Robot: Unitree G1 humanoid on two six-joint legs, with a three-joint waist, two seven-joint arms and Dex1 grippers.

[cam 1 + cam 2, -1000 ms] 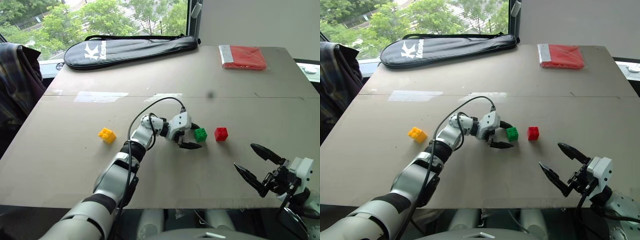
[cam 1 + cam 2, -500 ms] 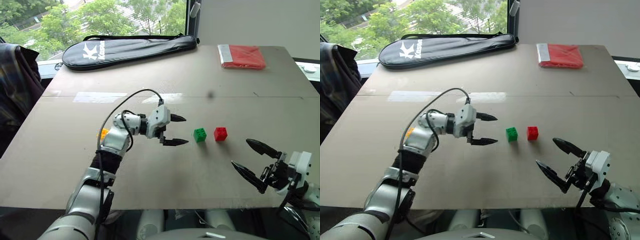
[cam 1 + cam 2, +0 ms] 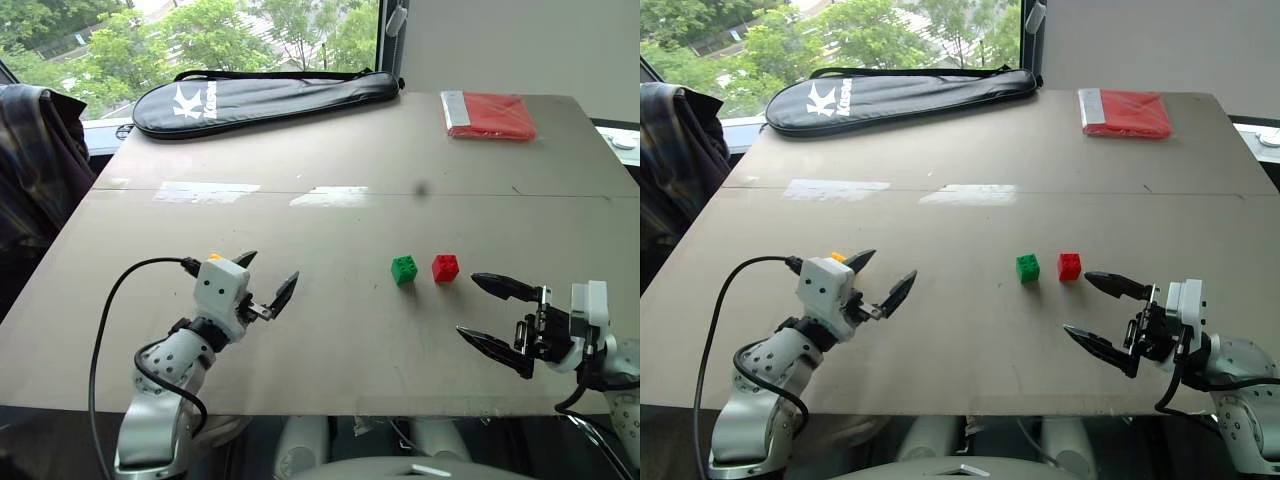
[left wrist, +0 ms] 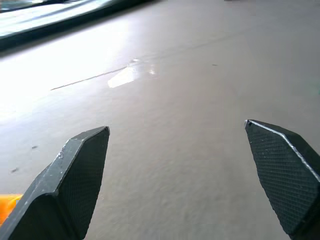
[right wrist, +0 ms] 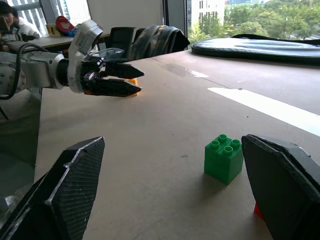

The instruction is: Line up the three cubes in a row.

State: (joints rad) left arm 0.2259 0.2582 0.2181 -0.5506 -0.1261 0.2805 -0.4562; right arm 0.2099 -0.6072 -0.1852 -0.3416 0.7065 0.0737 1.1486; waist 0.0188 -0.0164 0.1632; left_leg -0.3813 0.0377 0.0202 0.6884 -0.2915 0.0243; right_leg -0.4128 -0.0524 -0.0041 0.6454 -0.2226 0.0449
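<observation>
Yellow cube [image 3: 839,257] just behind open left tool [image 3: 883,279], green cube [image 3: 1027,267] and red cube [image 3: 1069,265] near open right tool [image 3: 1099,314]

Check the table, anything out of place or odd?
Nothing damaged or spilled. The yellow cube sits apart, far left behind the left end effector, while the green cube and red cube sit side by side.
</observation>
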